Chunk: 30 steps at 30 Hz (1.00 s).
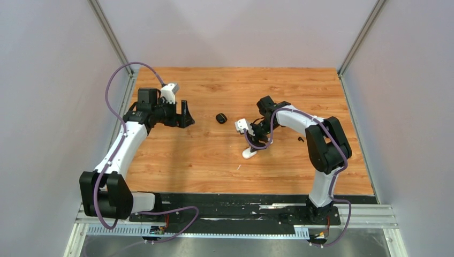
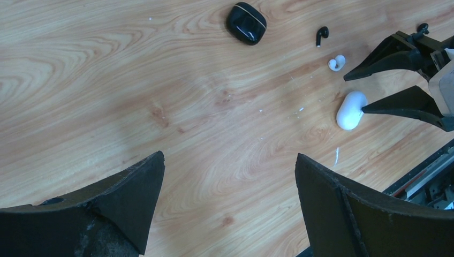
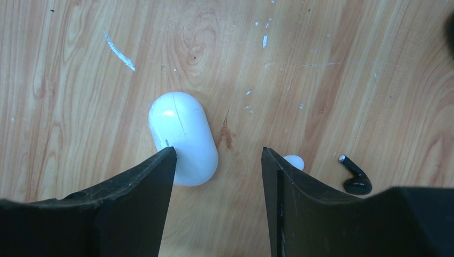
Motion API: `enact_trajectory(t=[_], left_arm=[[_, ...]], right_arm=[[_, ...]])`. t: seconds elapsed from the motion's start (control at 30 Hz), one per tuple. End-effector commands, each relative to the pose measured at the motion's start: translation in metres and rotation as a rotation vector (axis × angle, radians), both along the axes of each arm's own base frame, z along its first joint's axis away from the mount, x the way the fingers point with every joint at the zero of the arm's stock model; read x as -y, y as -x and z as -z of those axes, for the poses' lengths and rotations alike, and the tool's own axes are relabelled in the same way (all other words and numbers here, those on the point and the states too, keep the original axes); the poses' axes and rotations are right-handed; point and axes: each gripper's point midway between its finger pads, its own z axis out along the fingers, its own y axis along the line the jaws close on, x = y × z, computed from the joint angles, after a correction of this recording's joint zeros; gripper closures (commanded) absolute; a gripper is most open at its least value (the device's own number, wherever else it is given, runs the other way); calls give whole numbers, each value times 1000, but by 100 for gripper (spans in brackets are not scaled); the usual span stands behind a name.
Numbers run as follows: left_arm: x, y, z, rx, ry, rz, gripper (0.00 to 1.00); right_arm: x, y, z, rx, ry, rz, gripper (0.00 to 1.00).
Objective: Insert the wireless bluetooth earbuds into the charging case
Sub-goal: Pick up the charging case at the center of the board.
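We are hovering the right gripper (image 3: 218,155), jaws spread and empty, off-centre over the white case (image 3: 183,136), likely needing centring without nudging the white earbud (image 3: 294,161).

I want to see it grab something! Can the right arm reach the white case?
Probably yes: the right end effector hangs open just above the white case, nothing covering it, though it is not centred.
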Motion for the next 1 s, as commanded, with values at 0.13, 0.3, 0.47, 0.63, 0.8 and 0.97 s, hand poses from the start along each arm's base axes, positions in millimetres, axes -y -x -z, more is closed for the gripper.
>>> enact_trajectory(t=[0.13, 0.3, 0.47, 0.63, 0.8, 0.97], left_arm=[[-1, -14, 0, 20, -4, -1, 4], [0, -18, 4, 5, -5, 0, 4], [3, -28, 6, -10, 9, 5, 5], [8, -37, 9, -28, 32, 25, 8], [41, -44, -31, 174, 206, 176, 14], [94, -32, -113, 535, 295, 422, 13]], right_arm=[[0, 25, 11, -68, 23, -47, 43], [4, 35, 14, -109, 39, -39, 46], [6, 41, 15, -138, 45, -22, 53], [3, 35, 8, -176, 53, 51, 82], [-5, -14, -62, -170, -90, 251, 94], [-12, -50, -188, -157, -390, 357, 100]])
